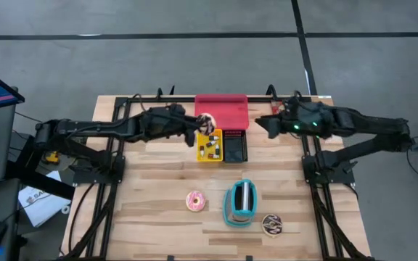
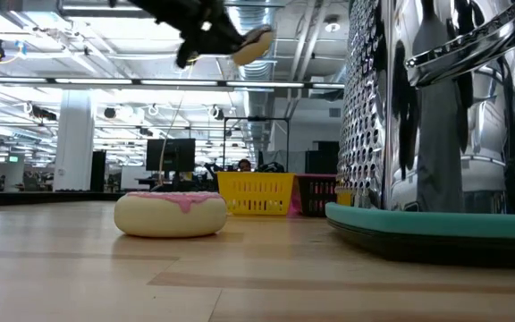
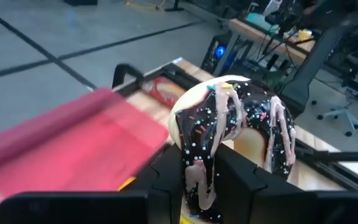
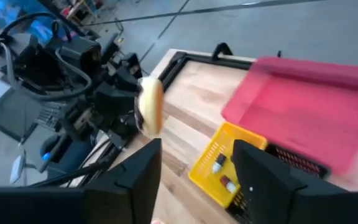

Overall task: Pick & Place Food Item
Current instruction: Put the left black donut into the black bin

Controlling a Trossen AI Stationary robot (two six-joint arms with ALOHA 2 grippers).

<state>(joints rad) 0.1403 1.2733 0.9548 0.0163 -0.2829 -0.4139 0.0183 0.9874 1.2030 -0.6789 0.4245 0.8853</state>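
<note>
A chocolate-iced donut with pink drizzle and sprinkles hangs high above the table in my left gripper, which is shut on it. It is over the near edge of the red tray, just beyond the yellow basket. The low view shows the donut near the picture's top. My right gripper stands open and holds nothing, in the air by the tray's right end. A pink-iced donut lies flat on the table nearer the front. My left gripper pinches the donut's ring at its lower rim between its two fingers. The fingers come almost level from the table's left. The donut stands on edge beyond the fingertips, lifted clear of the tray and the baskets.
A black basket stands right of the yellow one. A teal rack with metal parts and another chocolate donut sit near the front edge. Bare wood lies at the front left.
</note>
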